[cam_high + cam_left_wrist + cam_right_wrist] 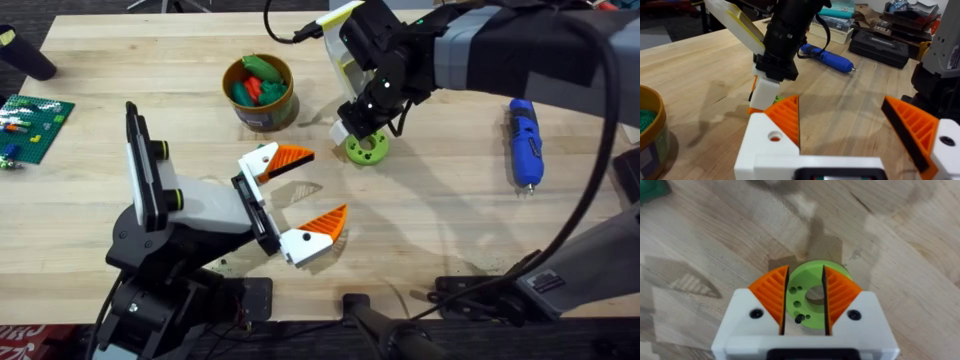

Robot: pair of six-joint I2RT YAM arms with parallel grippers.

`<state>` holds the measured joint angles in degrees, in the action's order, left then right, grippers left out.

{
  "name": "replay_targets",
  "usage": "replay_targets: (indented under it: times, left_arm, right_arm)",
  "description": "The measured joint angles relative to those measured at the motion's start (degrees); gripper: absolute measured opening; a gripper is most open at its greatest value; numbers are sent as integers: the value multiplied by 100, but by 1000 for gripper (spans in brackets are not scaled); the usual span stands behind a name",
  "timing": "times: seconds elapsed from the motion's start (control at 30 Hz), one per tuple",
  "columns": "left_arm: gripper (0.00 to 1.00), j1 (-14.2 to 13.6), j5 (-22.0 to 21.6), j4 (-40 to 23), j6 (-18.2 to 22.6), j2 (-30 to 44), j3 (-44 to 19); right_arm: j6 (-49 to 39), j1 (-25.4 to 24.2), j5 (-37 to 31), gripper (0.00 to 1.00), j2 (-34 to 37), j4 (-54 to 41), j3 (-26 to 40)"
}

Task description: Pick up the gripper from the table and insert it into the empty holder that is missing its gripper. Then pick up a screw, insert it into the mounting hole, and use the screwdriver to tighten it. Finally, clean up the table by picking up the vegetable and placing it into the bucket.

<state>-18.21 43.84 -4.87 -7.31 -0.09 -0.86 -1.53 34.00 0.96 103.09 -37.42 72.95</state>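
The lime-green ring (pixel 368 149) lies on the table just right of the bucket (pixel 262 108). My right gripper (pixel 360 132) comes down on it from above. In the right wrist view its orange pads (pixel 772 292) are apart above the green piece (pixel 807 292), so my right gripper (pixel 805 272) is not shut on it. My left gripper (pixel 328 182) hovers open and holds nothing, nearer the front edge; its view shows its fingers (pixel 785 117) wide apart. The blue screwdriver (pixel 525 142) lies at the right. Vegetables (pixel 258 80) sit in the bucket. A black screw stands in the green piece, and the holder is the white finger mount with the empty screw hole on my left gripper.
A green brick plate (pixel 32 120) lies at the table's left edge. In the left wrist view, black cases (pixel 880 47) and boxes stand beyond the table's far side, past the screwdriver (pixel 830 56). Bare wood lies between the two arms.
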Motion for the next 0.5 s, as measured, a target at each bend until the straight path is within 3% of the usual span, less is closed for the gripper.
replay_targets:
  times: [0.3,0.5]
  left_arm:
    - [987,2,4,18,-4,12,0]
    - [987,2,4,18,-4,12,0]
  right_arm:
    - [22,-7,15,381,-49,-241,7]
    - [23,-15,17,381,-623,-615,49]
